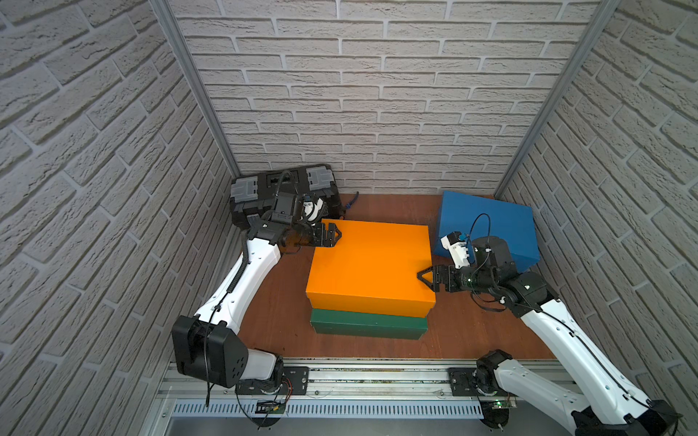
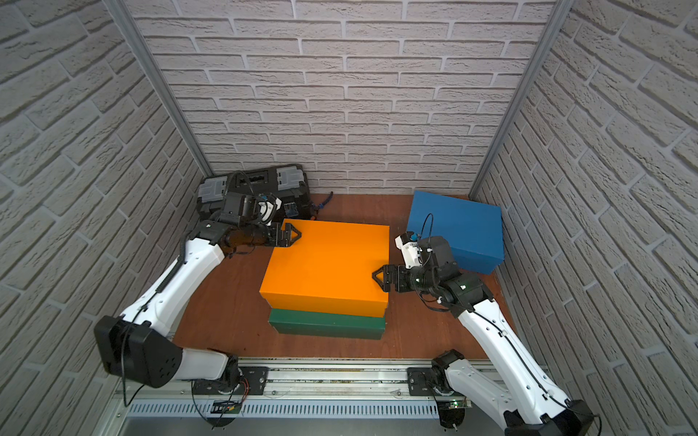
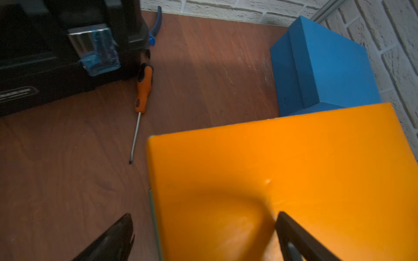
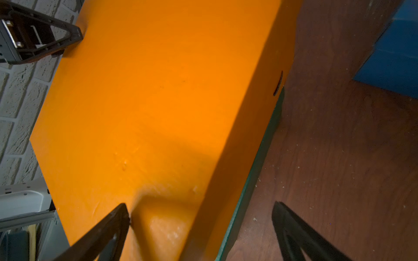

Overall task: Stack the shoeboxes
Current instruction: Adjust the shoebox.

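Note:
The orange shoebox (image 1: 370,264) (image 2: 328,264) lies on the dark green shoebox (image 1: 368,326) (image 2: 326,324) in the middle of the wooden floor, and the green one pokes out along the near side. The blue shoebox (image 1: 487,226) (image 2: 459,230) sits apart at the back right, tilted against the wall. My left gripper (image 1: 334,234) (image 3: 203,215) is open at the orange lid's far left corner, one finger over the lid, one off its edge. My right gripper (image 1: 423,277) (image 4: 200,204) is open astride the orange box's right edge (image 4: 147,101).
A black toolbox (image 1: 283,188) with grey latches stands in the back left corner. An orange-handled screwdriver (image 3: 142,90) and a blue-handled tool (image 3: 156,24) lie on the floor beside it. Brick-patterned walls close in three sides; a metal rail (image 1: 359,377) runs along the front.

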Available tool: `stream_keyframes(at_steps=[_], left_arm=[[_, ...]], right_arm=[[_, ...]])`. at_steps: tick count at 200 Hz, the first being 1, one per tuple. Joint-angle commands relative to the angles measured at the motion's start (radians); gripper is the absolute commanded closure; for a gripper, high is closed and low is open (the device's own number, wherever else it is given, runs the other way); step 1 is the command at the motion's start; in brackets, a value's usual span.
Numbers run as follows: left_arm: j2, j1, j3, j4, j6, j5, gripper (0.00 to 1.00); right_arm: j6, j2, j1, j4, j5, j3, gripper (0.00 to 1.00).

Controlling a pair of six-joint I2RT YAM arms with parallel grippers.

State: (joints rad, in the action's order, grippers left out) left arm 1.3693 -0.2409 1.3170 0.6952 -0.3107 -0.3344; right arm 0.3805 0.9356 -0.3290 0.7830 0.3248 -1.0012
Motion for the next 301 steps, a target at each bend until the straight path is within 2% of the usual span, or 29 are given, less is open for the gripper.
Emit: stream_keyframes(at_steps=[1,20,44,66,108,157,230,301], left_arm=[[-0.031,0.04,-0.001,0.025,0.014,0.01,0.02],[-0.029,0.042,0.006,0.032,0.022,-0.002,0.02],[-0.028,0.036,-0.021,0.018,0.01,-0.044,0.04],[-0.039,0.011,-0.05,0.024,0.006,-0.038,0.06],[-0.101,-0.037,-0.14,0.02,-0.018,-0.025,0.09],[-0.158,-0.07,-0.183,0.025,-0.058,-0.02,0.12],[-0.229,-0.127,-0.235,0.033,-0.122,0.023,0.13],[-0.251,-0.152,-0.246,0.039,-0.159,0.039,0.14]], right_arm=[[0.009,0.028,0.01,-0.051,-0.033,-0.051,0.0],[0.044,0.08,0.01,-0.115,0.0,-0.052,0.01],[0.089,0.148,0.01,-0.205,0.1,-0.033,0.0],[0.091,0.198,0.0,-0.188,0.142,-0.05,0.06],[0.105,0.137,-0.008,-0.172,0.14,-0.017,0.15],[0.13,0.075,-0.024,-0.16,0.152,0.045,0.26],[0.107,0.046,-0.028,-0.138,0.1,0.057,0.25],[0.112,0.117,-0.027,-0.193,0.101,0.034,0.25]])
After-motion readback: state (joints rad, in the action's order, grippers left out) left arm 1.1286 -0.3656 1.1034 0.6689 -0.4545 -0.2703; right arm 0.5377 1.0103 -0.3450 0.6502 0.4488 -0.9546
